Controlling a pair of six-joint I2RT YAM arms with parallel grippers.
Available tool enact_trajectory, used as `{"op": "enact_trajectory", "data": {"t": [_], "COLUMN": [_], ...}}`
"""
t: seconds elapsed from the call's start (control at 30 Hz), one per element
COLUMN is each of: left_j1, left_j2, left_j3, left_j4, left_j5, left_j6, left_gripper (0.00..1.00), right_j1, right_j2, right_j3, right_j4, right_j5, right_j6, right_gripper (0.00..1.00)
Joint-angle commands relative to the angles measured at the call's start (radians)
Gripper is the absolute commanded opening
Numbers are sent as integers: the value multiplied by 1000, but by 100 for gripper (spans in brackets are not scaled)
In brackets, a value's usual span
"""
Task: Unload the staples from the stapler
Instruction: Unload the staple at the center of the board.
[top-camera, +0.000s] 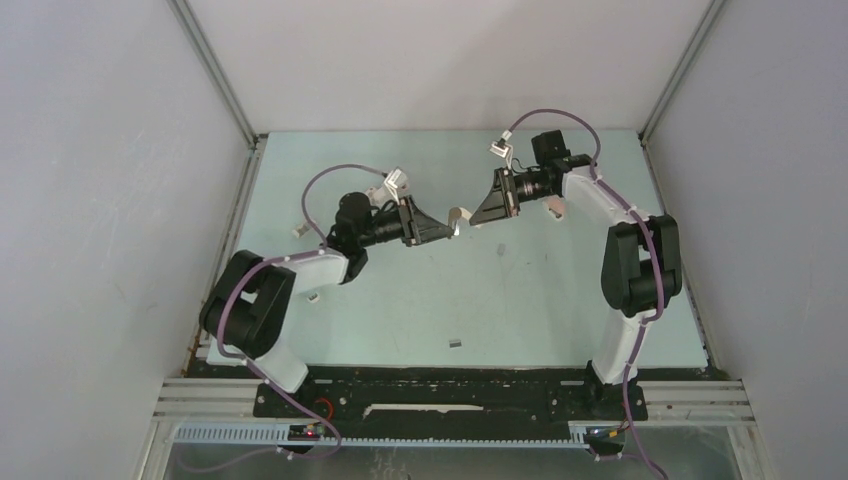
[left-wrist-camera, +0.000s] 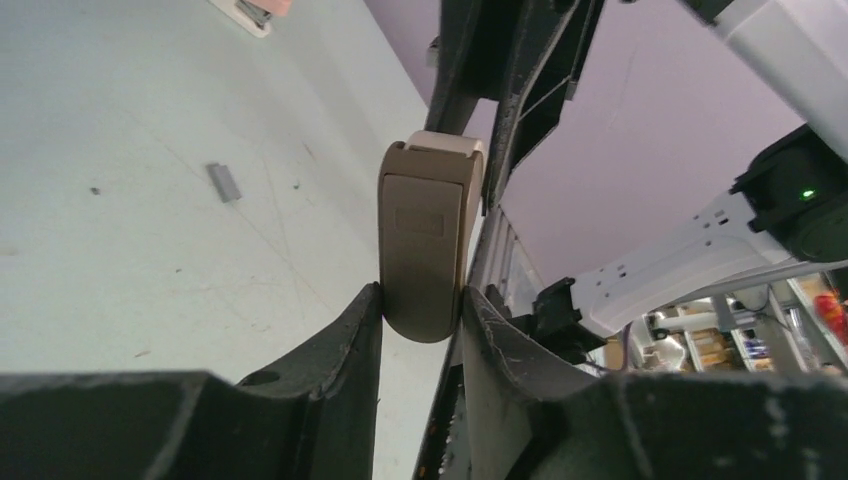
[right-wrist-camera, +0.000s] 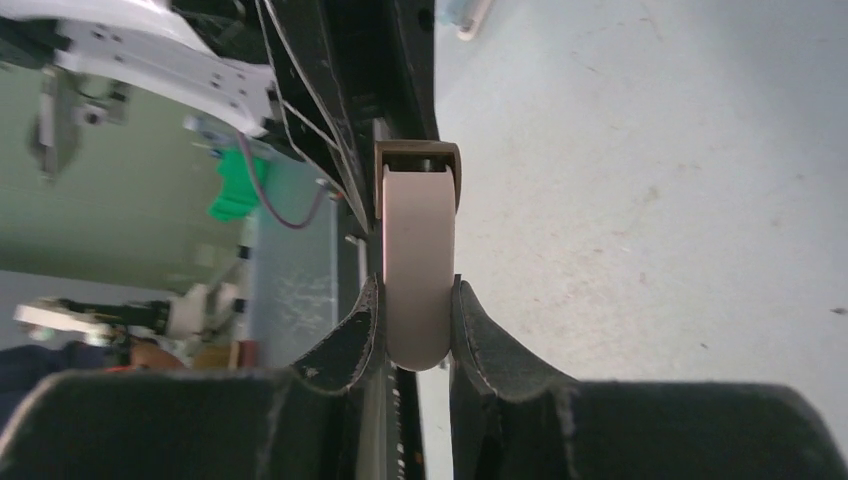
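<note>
Stapler (top-camera: 459, 216) up off the surface (top-camera: 560, 310) in the overhead view, hanging in mid-air between the two arms, toward the far half of the surface! The left tool (top-camera: 449, 231) reaches in from the left, the right tool (top-camera: 474, 215) from the right, and both tips meet on that little pale body. Down on the near part of the surface, well apart from the action, lies a short grey strip of staples (top-camera: 456, 343).

Over to the left wrist camera: the stapler (left-wrist-camera: 425, 240) stands on end in the frame, looking tan in this light. Its rounded near end is squeezed between the left tool's (left-wrist-camera: 420, 305) two dark fingers (left-wrist-camera: 350, 340). They press on both sides, clenched on the stapler, no question. Its far end runs up between the right tool's black fingers (left-wrist-camera: 455, 70) at the top. Left of it, the strip of staples (left-wrist-camera: 224, 182) lies flat on the surface, and a pale box (left-wrist-camera: 245, 10) pokes in at the top edge, cropped.

Now the right wrist camera: the stapler (right-wrist-camera: 417, 250) shows a pale, smooth face here. Its rounded near end is pinched tight between the right tool's (right-wrist-camera: 415, 300) fingers (right-wrist-camera: 350, 340), so that tool is grasping it too. At the far end a darker half frames the pale one.
</note>
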Motion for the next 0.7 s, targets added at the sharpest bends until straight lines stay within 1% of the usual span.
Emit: {"op": "enact_trajectory", "data": {"t": [0.0, 0.03, 0.13, 0.2, 0.23, 0.33, 0.5, 0.57, 0.63, 0.67], "left_j1": [49, 50, 50, 49, 50, 50, 45, 44, 44, 44], "left_j2": [-80, -83, -66, -49, -45, -47, -69, -65, -59, -59], "left_j3": [80, 130, 250, 316, 335, 365, 369, 371, 367, 362], "left_j4": [-332, -513, -894, -1065, -1122, -1198, -1205, -1205, -1205, -1194], "left_j5": [64, 66, 35, -21, -62, -155, -221, -223, -215, -211], "left_j6": [319, 425, 702, 843, 895, 998, 1060, 1054, 1032, 1014], "left_gripper": [0, 0, 0, 0, 0, 0, 0, 0, 0, 2], "right_j1": [6, 13, 43, 63, 73, 101, 158, 171, 174, 173], "right_j2": [5, 6, -11, -34, -44, -82, -89, -81, -69, -63], "right_j3": [131, 137, 133, 119, 110, 76, 37, 28, 23, 21], "right_j4": [-383, -418, -462, -460, -454, -418, -364, -341, -315, -297], "right_j5": [105, 126, 221, 287, 319, 407, 488, 484, 444, 417], "right_j6": [-417, -464, -576, -632, -665, -721, -742, -713, -654, -614], "right_gripper": [0, 0, 0, 0, 0, 0, 0, 0, 0, 0]}}
